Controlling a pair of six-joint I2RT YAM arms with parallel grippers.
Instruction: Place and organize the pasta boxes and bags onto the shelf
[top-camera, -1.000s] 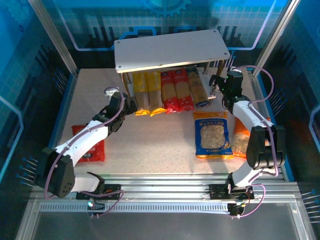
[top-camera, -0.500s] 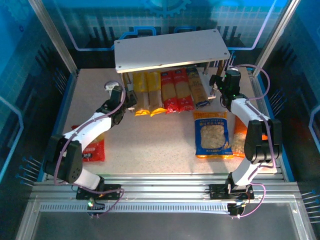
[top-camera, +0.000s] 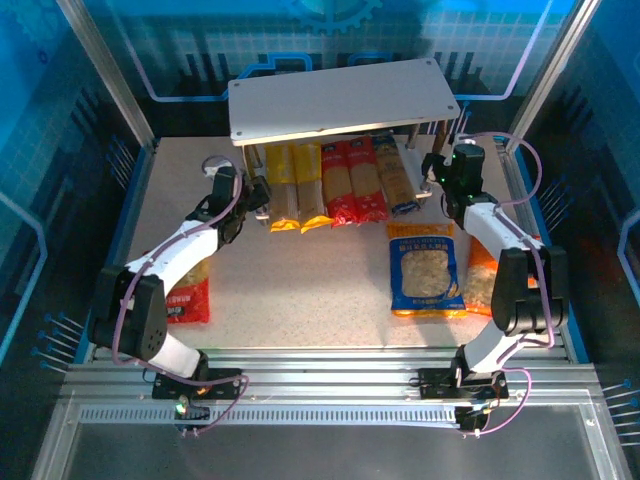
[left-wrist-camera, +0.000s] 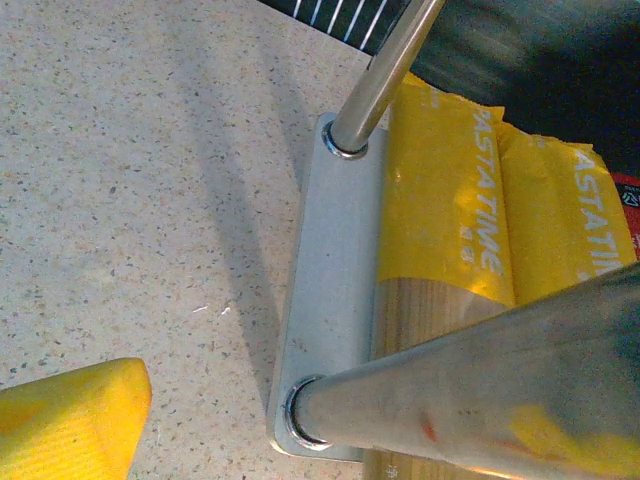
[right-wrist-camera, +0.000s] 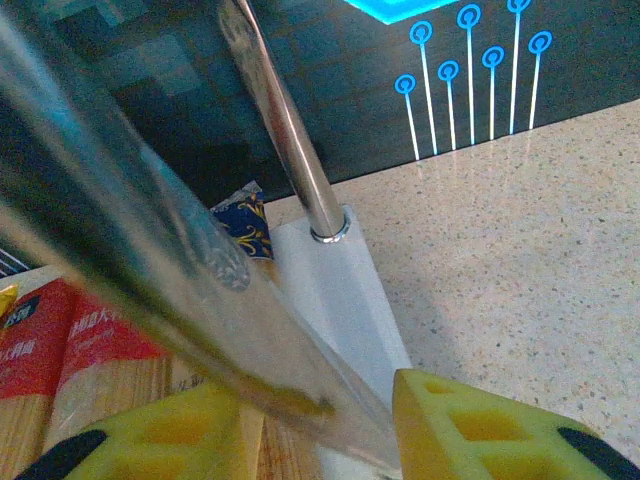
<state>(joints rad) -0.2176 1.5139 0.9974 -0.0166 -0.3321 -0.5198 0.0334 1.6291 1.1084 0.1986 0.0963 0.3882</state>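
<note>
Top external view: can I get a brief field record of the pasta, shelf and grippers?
shelf: single-tier, far side of table
spaghetti packs: five side by side under the shelf, two yellow, two red, one blue
blue bag: on table, before shelf's right end
orange bag: on table, right of blue bag
red bag: on table, left side
left gripper: at shelf's left legs
right gripper: at shelf's right legs

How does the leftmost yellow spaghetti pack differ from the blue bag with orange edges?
The leftmost yellow spaghetti pack is long and narrow; the blue bag is wide and pillow-shaped. The pack lies on the table, under the shelf's board; the bag lies on the table in front of it. Both lie flat and show pasta through a clear window.
</note>
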